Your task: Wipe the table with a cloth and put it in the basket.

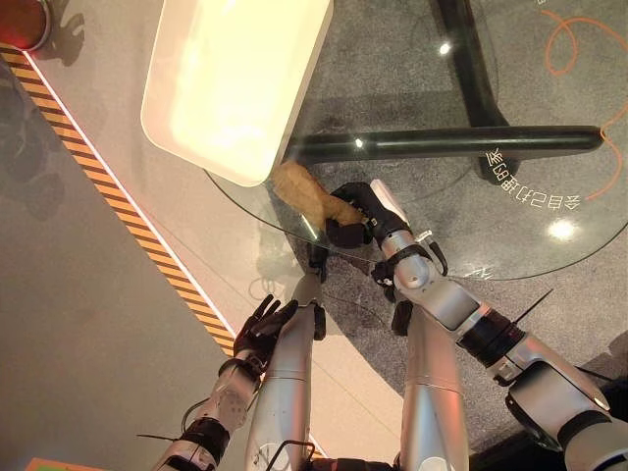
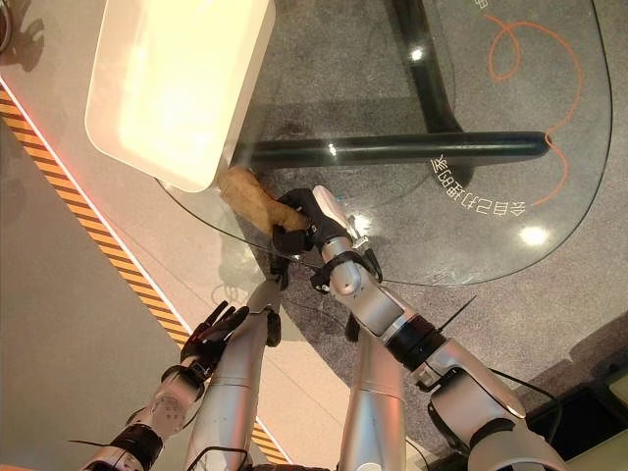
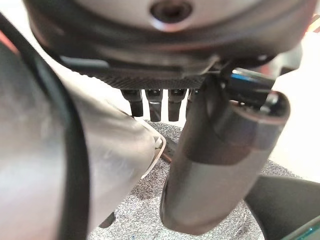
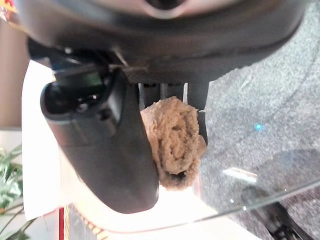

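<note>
The right robot hand point(image 1: 358, 211) holds a brown cloth point(image 1: 306, 195). Its fingers and thumb curl around the bunched cloth at the near edge of the round glass desk point(image 1: 549, 147). The cloth sticks out from the hand toward a white basket point(image 1: 235, 83), and its far end lies just beside the basket's near corner. The basket sits on the desk. The left robot hand point(image 1: 263, 328) hangs low beside the desk, over the floor point(image 1: 78, 294). Its fingers are loose and hold nothing.

The right hand point(image 2: 306, 224) grips a tan cloth point(image 2: 247, 196) on the glass table point(image 2: 510, 128).
</note>
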Available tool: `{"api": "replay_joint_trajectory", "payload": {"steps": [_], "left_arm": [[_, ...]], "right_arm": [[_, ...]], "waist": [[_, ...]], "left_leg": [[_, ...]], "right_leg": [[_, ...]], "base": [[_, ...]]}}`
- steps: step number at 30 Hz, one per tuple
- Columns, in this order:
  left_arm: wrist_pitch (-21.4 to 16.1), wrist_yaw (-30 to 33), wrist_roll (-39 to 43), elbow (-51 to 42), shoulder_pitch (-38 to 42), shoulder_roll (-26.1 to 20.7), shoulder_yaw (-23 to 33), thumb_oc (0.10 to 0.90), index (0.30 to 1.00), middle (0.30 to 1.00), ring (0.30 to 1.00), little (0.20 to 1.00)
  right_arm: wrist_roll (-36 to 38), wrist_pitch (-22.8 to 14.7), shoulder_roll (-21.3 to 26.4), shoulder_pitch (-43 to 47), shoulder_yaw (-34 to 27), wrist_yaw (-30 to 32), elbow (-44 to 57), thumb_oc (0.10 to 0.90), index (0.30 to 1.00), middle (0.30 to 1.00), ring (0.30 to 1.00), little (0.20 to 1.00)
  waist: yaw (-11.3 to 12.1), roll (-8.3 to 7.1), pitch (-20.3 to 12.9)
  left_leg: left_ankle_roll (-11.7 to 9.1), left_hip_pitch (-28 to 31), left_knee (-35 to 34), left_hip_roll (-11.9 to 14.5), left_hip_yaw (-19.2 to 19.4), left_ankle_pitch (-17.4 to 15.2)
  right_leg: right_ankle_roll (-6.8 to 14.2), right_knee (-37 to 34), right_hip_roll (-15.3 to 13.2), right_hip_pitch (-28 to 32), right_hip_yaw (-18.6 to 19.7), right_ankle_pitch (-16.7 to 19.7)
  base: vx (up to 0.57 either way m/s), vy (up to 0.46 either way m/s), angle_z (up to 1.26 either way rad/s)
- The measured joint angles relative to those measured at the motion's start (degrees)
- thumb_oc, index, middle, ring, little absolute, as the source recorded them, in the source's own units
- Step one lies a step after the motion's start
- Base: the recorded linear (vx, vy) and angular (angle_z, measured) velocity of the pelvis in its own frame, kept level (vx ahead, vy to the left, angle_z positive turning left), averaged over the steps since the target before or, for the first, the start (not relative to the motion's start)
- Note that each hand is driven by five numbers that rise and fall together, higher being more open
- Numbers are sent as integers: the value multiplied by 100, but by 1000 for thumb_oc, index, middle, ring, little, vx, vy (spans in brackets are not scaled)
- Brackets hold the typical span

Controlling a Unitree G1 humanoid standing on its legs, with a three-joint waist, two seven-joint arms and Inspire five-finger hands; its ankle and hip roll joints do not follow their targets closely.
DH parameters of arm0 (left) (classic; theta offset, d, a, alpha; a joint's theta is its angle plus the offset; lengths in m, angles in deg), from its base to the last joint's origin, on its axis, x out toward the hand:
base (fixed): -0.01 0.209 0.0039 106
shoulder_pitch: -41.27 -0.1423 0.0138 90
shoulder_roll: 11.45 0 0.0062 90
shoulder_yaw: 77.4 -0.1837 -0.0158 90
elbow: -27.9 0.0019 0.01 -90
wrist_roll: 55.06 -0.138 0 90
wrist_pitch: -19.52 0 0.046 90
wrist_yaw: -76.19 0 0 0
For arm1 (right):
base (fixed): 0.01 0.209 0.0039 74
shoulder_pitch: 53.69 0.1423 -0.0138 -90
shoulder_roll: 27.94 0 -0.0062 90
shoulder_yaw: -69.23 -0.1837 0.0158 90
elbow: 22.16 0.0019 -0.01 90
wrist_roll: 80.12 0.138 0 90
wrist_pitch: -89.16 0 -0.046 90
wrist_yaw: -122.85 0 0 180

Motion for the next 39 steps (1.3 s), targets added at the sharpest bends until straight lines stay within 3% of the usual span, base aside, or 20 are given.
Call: {"api": "replay_joint_trajectory", "payload": {"steps": [8,17,19,27,39], "left_arm": [[3,0,0,4,3,2,0,800,900,900,900,900],[-17,-5,8,14,18,-14,0,800,900,900,900,900],[-65,-11,15,10,26,-69,-73,800,900,900,900,900],[-55,-121,184,-48,56,-95,-120,800,900,900,900,900],[-45,-140,242,-154,54,-240,-187,800,900,900,900,900]], "right_arm": [[109,-77,-125,-48,-429,713,-121,100,300,300,300,200],[399,-214,-46,372,-758,1019,-620,100,300,300,300,200],[470,-277,38,489,-909,1169,-699,100,300,300,300,200],[514,-529,383,636,-1299,1758,-773,100,300,300,300,200],[1275,-917,1073,626,-2562,3341,-1976,100,300,300,300,200]], "waist": [[0,-10,5],[13,-91,16],[14,-150,15],[12,-156,20],[-49,-206,47]], "left_leg": [[25,1,13,-8,2,-16],[103,3,55,-22,67,-22],[99,-66,10,-38,146,-11],[130,-198,0,-109,251,-30],[237,-196,-27,-132,295,-31]], "right_leg": [[21,-25,-9,14,17,23],[76,-42,-20,4,119,28],[86,-86,-23,-111,163,83],[154,-226,-44,-234,312,204],[233,-327,-51,-186,335,260]], "base": [[0,0,0],[-14,-5,-3],[6,3,-10],[-3,2,-3],[-1,-1,0]]}}
